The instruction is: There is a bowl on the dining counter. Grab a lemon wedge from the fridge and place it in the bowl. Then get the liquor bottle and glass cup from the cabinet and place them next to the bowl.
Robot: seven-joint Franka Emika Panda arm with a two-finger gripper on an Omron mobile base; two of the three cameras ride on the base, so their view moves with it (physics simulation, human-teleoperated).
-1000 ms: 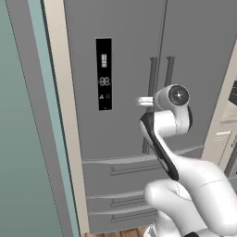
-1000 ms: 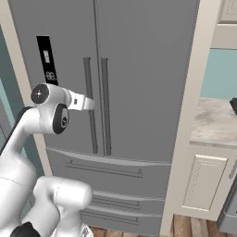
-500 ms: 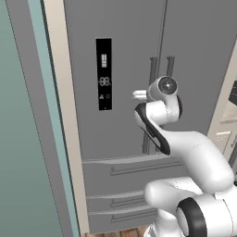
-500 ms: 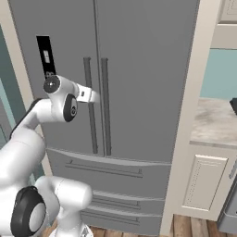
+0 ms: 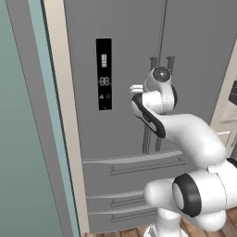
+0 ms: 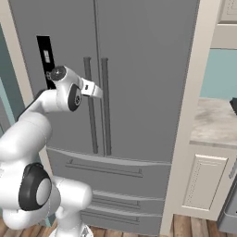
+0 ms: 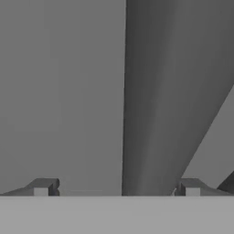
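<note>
Both fingertips [image 7: 42, 187] astride fridge handle [image 7: 155, 114]

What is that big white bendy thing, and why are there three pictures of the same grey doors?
The white bendy thing is a robot arm in a pretend computer kitchen. Two cameras sit behind it, one on its left and one on its right, so you see the same fridge from two sides. The third camera rides on the arm's hand and looks straight ahead along its claw. In that close-up the two small dark fingers stand wide apart, with a long door handle right between them. The claw is open and holds nothing yet. The fridge doors are shut, and the left door has a black panel with little lights. I think the arm is about to grab the handle.
</note>
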